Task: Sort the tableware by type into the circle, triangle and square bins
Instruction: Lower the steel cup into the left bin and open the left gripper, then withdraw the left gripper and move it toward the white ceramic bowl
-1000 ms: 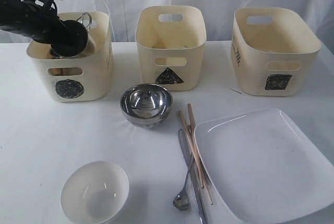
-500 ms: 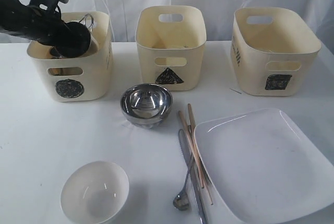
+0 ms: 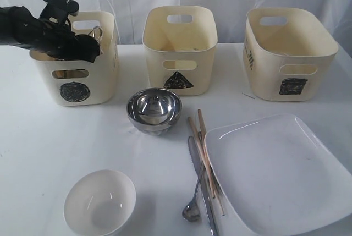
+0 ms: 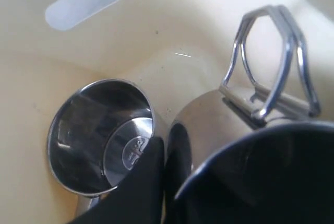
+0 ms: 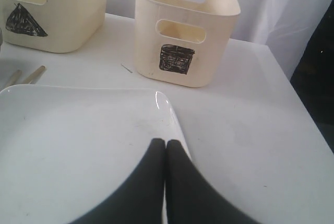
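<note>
In the left wrist view, two steel mugs lie inside the circle bin (image 3: 74,90). One mug (image 4: 99,135) lies on its side with its mouth showing. My left gripper (image 4: 167,153) is shut on the wall of the other mug (image 4: 209,114), which has a wire handle; one finger is outside and the other is hidden inside. A steel bowl (image 3: 154,109), white bowl (image 3: 99,202), chopsticks (image 3: 204,153), knife (image 3: 204,192), spoon (image 3: 192,209) and square plate (image 3: 280,175) rest on the table. The fork cannot be made out. My right gripper (image 5: 166,143) is shut and empty above the plate's edge (image 5: 172,114).
The triangle bin (image 3: 179,79) stands at the back middle and the square bin (image 3: 291,84) at the back right. The left arm (image 3: 33,27) lies across the circle bin's rim. The right arm is outside the exterior view.
The left arm has moved down and slightly rightward over the circle bin. The held mug's handle has sunk slightly lower in the bin. Nothing on the table has moved.
</note>
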Controlling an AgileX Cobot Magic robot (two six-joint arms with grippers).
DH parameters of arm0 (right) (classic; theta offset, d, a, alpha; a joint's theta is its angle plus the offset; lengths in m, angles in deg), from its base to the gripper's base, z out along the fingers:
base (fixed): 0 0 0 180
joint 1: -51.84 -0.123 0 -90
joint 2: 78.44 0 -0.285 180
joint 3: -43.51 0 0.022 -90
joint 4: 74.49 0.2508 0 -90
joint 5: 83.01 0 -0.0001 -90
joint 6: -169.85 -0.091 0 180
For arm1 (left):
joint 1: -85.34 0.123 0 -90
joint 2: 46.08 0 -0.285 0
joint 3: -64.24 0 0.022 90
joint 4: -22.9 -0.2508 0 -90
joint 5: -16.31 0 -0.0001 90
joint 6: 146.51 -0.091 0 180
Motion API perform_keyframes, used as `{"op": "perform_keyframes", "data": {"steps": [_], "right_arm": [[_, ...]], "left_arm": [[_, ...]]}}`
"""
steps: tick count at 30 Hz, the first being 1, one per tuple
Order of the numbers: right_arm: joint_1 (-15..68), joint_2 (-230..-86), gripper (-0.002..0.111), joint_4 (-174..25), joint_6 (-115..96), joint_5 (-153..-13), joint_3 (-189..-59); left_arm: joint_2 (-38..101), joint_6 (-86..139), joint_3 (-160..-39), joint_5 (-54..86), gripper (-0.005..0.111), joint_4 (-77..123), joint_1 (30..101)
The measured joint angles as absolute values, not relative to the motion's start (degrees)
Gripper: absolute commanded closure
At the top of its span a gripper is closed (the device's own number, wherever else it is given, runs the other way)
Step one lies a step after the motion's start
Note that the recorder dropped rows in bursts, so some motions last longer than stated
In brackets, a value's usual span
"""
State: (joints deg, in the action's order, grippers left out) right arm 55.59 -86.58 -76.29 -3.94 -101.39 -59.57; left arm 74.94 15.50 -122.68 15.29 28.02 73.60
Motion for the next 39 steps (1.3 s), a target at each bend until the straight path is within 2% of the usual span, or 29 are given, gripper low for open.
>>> {"op": "perform_keyframes", "data": {"steps": [20,22,26,28,39], "right_arm": [[55.59,-86.58,0.108,-76.29,-3.94,-101.39,-59.57],[55.59,-86.58,0.108,-76.29,-3.94,-101.39,-59.57],[55.59,-86.58,0.108,-76.29,-3.94,-101.39,-59.57],[55.59,-86.58,0.108,-76.29,-3.94,-101.39,-59.57],[55.59,-86.58,0.108,-76.29,-3.94,-101.39,-59.57]], "left_arm": [[75.29,22.52,-125.62,19.83,0.107,28.02,73.60],[75.29,23.57,-125.62,19.60,0.103,28.02,73.60],[75.29,24.44,-125.62,19.28,0.065,28.02,73.60],[74.95,26.17,-125.62,19.15,0.059,28.02,73.60],[69.69,28.72,-125.62,23.24,0.059,28.86,73.60]]}}
